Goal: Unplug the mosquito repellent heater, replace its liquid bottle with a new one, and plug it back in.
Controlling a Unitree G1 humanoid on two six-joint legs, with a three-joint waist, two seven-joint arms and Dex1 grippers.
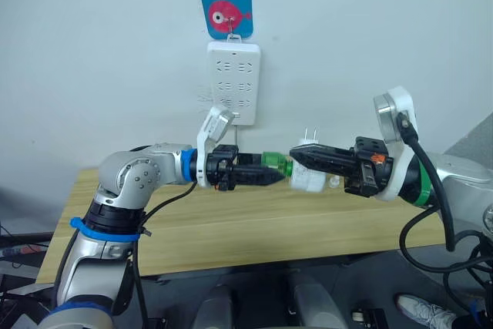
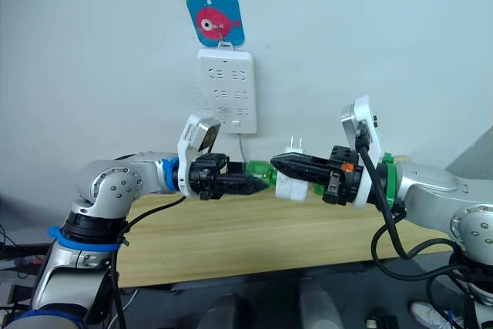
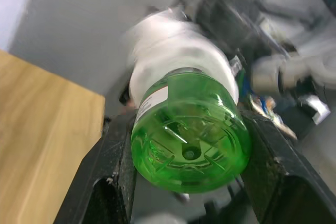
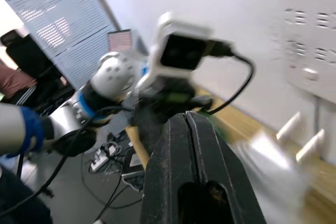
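Above a light wooden table (image 1: 254, 229) that stands against a white wall, the left gripper (image 1: 266, 177) is closed around the green bottle (image 1: 276, 162), and the right gripper (image 1: 302, 153) is shut and empty beside the white heater (image 1: 312, 179) the bottle sits in. Both are held in the air between the arms, with the heater's two prongs pointing up. Behind them a white power strip (image 1: 233, 81) hangs on the wall under a blue fish hook (image 1: 227, 11).

Left tool (image 1: 271, 177) with bottle (image 1: 276, 162) left of heater (image 1: 310, 176), above table (image 1: 231, 225).
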